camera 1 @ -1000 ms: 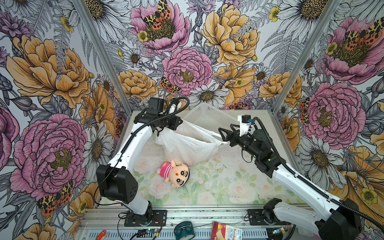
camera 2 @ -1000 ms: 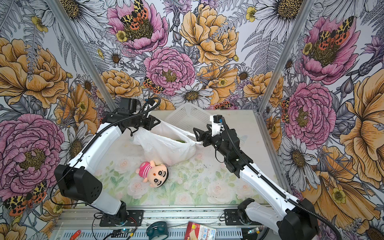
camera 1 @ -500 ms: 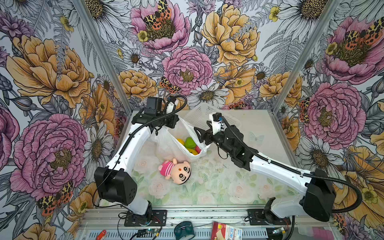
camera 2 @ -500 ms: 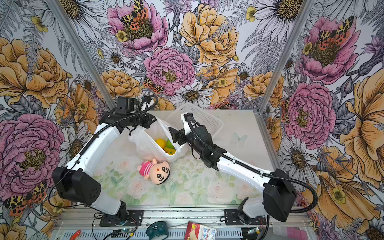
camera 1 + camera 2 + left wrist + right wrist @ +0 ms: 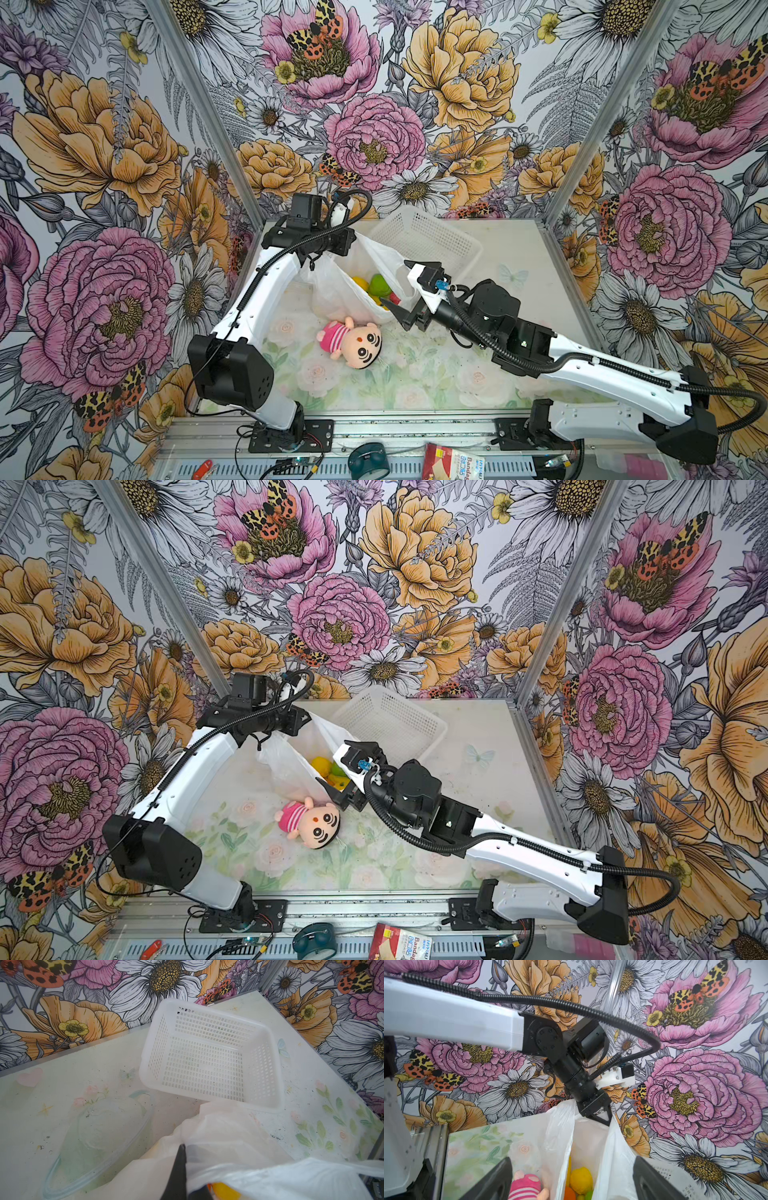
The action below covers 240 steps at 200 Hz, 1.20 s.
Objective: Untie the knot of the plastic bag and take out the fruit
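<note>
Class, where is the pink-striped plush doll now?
In a top view the pink-striped plush doll lies left of centre, just in front of the white plastic bag.

thin crinkly translucent plastic bag

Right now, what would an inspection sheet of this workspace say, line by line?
Surface: floral-print table, speckled with dirt in the left wrist view.
Job's things: plastic bag held up, mouth open, no knot seen; fruit inside.
Clutter: plush doll on the table beside the bag; white basket, nothing in it; clear dish.
Grippers: left gripper shut on the bag's rim; right gripper open at the bag's mouth, holding nothing.
Cables: black hoses along both arms; loose wires on the front rail.
Surroundings: floral wall panels; red packet by the rail.
</note>
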Each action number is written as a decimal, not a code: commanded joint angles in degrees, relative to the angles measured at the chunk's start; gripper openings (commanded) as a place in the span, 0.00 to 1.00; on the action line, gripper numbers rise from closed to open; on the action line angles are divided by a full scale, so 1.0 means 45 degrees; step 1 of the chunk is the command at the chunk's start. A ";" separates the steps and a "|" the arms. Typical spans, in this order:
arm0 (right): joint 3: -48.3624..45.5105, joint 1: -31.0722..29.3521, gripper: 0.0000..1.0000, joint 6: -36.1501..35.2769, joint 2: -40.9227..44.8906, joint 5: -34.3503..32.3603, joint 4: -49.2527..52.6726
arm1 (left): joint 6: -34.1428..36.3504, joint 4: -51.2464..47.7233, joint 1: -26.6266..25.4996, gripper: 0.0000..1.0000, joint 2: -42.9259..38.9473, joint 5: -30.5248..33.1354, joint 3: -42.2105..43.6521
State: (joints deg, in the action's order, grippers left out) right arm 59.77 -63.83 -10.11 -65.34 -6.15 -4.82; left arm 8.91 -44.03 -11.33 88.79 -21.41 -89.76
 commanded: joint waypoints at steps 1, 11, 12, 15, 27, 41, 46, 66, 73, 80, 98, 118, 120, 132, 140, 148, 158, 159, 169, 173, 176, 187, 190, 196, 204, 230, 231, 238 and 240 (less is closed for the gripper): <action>0.0190 -0.0563 0.96 -0.2011 -0.1091 0.0690 0.1930 | -0.0043 0.0391 0.0088 0.00 -0.0172 0.0082 0.0014; 0.0508 -0.0697 0.97 -0.2199 -0.1746 0.0382 0.2143 | -0.0066 0.0398 0.0086 0.00 -0.0164 0.0047 0.0005; 0.0556 -0.0707 0.97 -0.2203 -0.1816 0.0367 0.2154 | -0.0075 0.0394 0.0091 0.00 -0.0173 0.0039 0.0004; 0.0672 -0.0716 0.97 -0.2223 -0.1987 0.0283 0.2193 | -0.0074 0.0400 0.0089 0.00 -0.0180 0.0020 0.0004; 0.1074 -0.0714 0.98 -0.2243 -0.2729 -0.0117 0.2346 | -0.0069 0.0390 0.0081 0.00 -0.0219 0.0009 0.0004; 0.1568 -0.0699 0.99 -0.2299 -0.3510 -0.0520 0.2622 | -0.0055 0.0405 0.0089 0.00 -0.0269 0.0049 0.0015; 0.1686 -0.0708 0.99 -0.2356 -0.3789 -0.0643 0.2648 | -0.0050 0.0391 0.0098 0.00 -0.0279 0.0039 0.0023; 0.2173 -0.0649 0.99 -0.2389 -0.4668 -0.1366 0.2709 | -0.0036 0.0391 0.0124 0.00 -0.0299 0.0068 0.0024; 0.2379 -0.0612 0.99 -0.2371 -0.4960 -0.1632 0.2756 | -0.0046 0.0394 0.0150 0.00 -0.0300 0.0070 0.0024; 0.2579 -0.0571 0.99 -0.2335 -0.5234 -0.1901 0.2798 | -0.0065 0.0391 0.0153 0.00 -0.0317 0.0045 0.0024; 0.3152 -0.0363 0.99 -0.2119 -0.5930 -0.2375 0.3030 | -0.0051 0.0405 0.0173 0.00 -0.0337 0.0026 0.0014; 0.3640 -0.0088 0.99 -0.1838 -0.6647 -0.2668 0.3247 | -0.0059 0.0393 0.0171 0.00 -0.0375 0.0011 0.0020; 0.3693 -0.0052 0.99 -0.1802 -0.6709 -0.2742 0.3275 | -0.0054 0.0396 0.0169 0.00 -0.0376 0.0002 0.0001; 0.3975 0.0023 0.95 -0.1670 -0.6990 -0.3396 0.3320 | -0.0049 0.0393 0.0175 0.00 -0.0398 0.0011 0.0024; 0.4078 0.0040 0.94 -0.1588 -0.7042 -0.3742 0.3322 | -0.0052 0.0395 0.0159 0.00 -0.0429 0.0001 0.0043; 0.4098 0.0048 0.92 -0.1516 -0.6972 -0.3805 0.3302 | -0.0049 0.0391 0.0173 0.00 -0.0435 0.0009 0.0034; 0.4034 0.0036 0.89 -0.1446 -0.6776 -0.3739 0.3279 | -0.0065 0.0390 0.0176 0.00 -0.0418 -0.0008 0.0034; 0.4028 0.0040 0.89 -0.1436 -0.6753 -0.3725 0.3278 | -0.0065 0.0390 0.0175 0.00 -0.0417 -0.0008 0.0038; 0.3869 0.0042 0.88 -0.1362 -0.6503 -0.3616 0.3148 | -0.0055 0.0405 0.0184 0.00 -0.0419 -0.0025 0.0029; 0.3763 0.0030 0.88 -0.1345 -0.6396 -0.3591 0.3032 | -0.0065 0.0391 0.0200 0.00 -0.0424 -0.0045 0.0045; 0.3678 0.0033 0.88 -0.1337 -0.6292 -0.3603 0.2905 | -0.0050 0.0402 0.0200 0.00 -0.0419 -0.0037 0.0031; 0.3319 0.0054 0.88 -0.1337 -0.6009 -0.3699 0.2458 | -0.0059 0.0394 0.0195 0.00 -0.0432 -0.0044 0.0039; 0.3222 0.0078 0.88 -0.1334 -0.5939 -0.3717 0.2387 | -0.0060 0.0400 0.0194 0.00 -0.0435 -0.0047 0.0026; 0.3047 0.0145 0.89 -0.1285 -0.5804 -0.3726 0.2174 | -0.0060 0.0390 0.0201 0.00 -0.0436 -0.0030 0.0051; 0.2865 0.0309 0.90 -0.1185 -0.5639 -0.3675 0.1956 | -0.0056 0.0395 0.0209 0.00 -0.0458 -0.0029 0.0044; 0.2575 0.1011 0.91 -0.0863 -0.5789 -0.2508 0.1735 | -0.0041 0.0403 0.0230 0.00 -0.0503 -0.0035 0.0057; 0.2575 0.1011 0.91 -0.0863 -0.5789 -0.2508 0.1735 | -0.0033 0.0397 0.0222 0.00 -0.0508 -0.0031 0.0060; 0.2550 0.1050 0.90 -0.1087 -0.6001 -0.2245 0.1736 | -0.0033 0.0393 0.0222 0.00 -0.0524 -0.0029 0.0053; 0.2537 0.1043 0.89 -0.1150 -0.6040 -0.2168 0.1735 | -0.0042 0.0391 0.0226 0.00 -0.0516 -0.0038 0.0060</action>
State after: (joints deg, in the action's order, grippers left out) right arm 72.27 -61.04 -15.88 -92.16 -19.66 5.54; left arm 8.91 -44.03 -10.96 88.79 -21.43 -89.76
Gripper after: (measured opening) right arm 0.911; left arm 0.049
